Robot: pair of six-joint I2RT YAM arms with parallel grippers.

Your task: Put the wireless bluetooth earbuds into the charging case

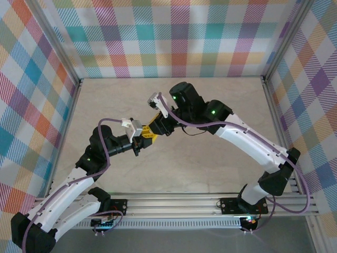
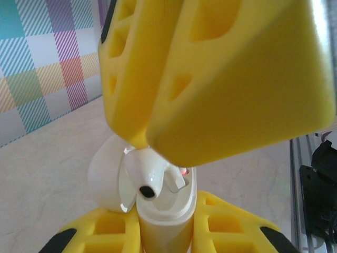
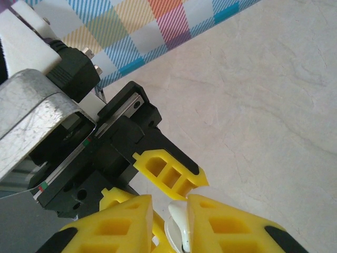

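Note:
My left gripper (image 2: 163, 229) is shut on a white charging case (image 2: 163, 219), held upright with its lid (image 2: 105, 174) swung open to the left. A white earbud (image 2: 150, 174) sits tilted over the case's mouth, its black nozzle facing the left wrist camera, beside a small red light (image 2: 184, 171). My right gripper (image 2: 141, 143) comes down from above, its yellow fingers closing on the earbud's top. In the right wrist view the earbud (image 3: 181, 224) lies against one finger of that gripper (image 3: 171, 213), above a left finger (image 3: 168, 174). Both grippers (image 1: 143, 138) (image 1: 154, 129) meet mid-table.
Beige marbled tabletop (image 1: 210, 158) lies under both arms. Checkered walls (image 1: 174, 37) close in three sides, with aluminium posts at the corners and a rail (image 1: 174, 203) along the near edge. Purple cables loop off both arms.

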